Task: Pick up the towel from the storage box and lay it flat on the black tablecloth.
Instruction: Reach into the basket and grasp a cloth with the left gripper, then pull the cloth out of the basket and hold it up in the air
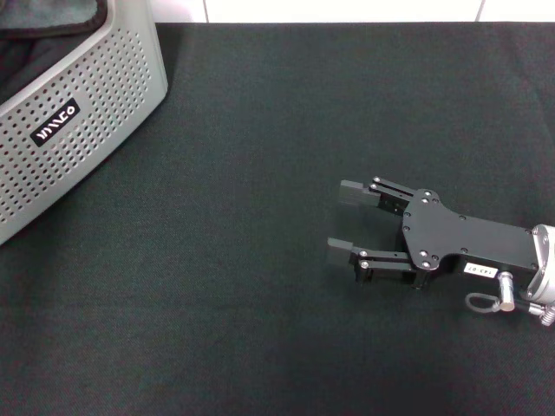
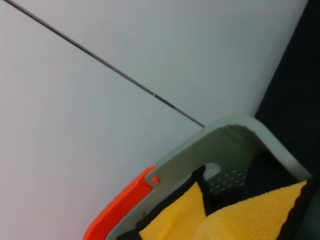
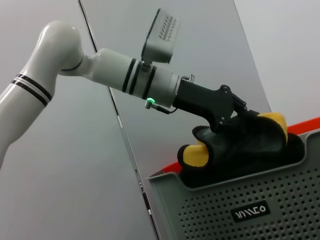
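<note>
Pick step in hand. My left gripper (image 3: 235,117) is in the storage box (image 1: 95,95), buried in the bunched towel (image 3: 240,145) and closing on it. Right gripper (image 1: 344,223) hovers spread and empty above the black tablecloth (image 1: 260,329). Next, I judge: lift clear of the rim.

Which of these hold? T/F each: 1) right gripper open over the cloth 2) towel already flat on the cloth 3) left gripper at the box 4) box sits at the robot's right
1) True: the right gripper is open, low over the black tablecloth.
2) False: the towel is bunched at the rim of the box.
3) True: the left gripper is down on the towel there.
4) False: the box is at its left.
</note>
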You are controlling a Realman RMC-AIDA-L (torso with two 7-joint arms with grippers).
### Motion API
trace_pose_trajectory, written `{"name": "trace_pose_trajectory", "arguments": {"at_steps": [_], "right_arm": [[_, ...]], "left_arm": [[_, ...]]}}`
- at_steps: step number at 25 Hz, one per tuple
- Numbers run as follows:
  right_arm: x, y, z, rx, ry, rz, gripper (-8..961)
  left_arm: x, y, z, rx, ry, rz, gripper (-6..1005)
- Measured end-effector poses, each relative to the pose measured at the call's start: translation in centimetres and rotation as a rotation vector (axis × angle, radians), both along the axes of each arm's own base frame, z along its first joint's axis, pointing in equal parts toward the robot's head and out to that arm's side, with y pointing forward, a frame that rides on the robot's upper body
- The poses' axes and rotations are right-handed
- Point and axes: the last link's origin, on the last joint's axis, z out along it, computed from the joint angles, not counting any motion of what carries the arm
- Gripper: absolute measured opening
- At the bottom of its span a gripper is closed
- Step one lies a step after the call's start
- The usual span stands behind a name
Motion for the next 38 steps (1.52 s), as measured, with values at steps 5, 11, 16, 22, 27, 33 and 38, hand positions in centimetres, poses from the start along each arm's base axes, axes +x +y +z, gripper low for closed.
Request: {"name": "trace_pose_trajectory", "arguments": {"at_steps": [5, 11, 16, 22, 27, 33, 38], "right_arm": [[0.0, 0.0, 0.2, 0.022, 0.009, 0.007, 880], [-0.2, 0.6, 1.1, 0.155, 0.037, 0.047, 879], [-1.6, 0.7, 1.5, 0.303, 0.083, 0.146, 878], [-2.9, -0.2, 1.6, 0.517, 0.118, 0.244, 873], [-3.1, -1.7, 2.0, 0.683, 0.111, 0.3, 871], [-3.5, -2.1, 1.6, 0.831, 0.079, 0.329, 871], [-4.6, -0.1, 1.8, 0.997, 0.005, 0.316, 870]], "left_arm": [[2.0, -0.6, 0.8, 0.016, -0.144, -0.074, 137], [7.5, -3.1, 2.8, 0.014, -0.469, -0.289, 42], [10.7, -4.6, 3.4, -0.072, -0.704, -0.426, 15], [12.0, -5.3, 2.5, -0.155, -0.762, -0.47, 15], [12.3, -5.2, -0.1, -0.23, -0.71, -0.433, 15], [12.4, -5.2, -2.8, -0.299, -0.659, -0.387, 15], [12.6, -5.3, -3.8, -0.324, -0.657, -0.369, 16]]}}
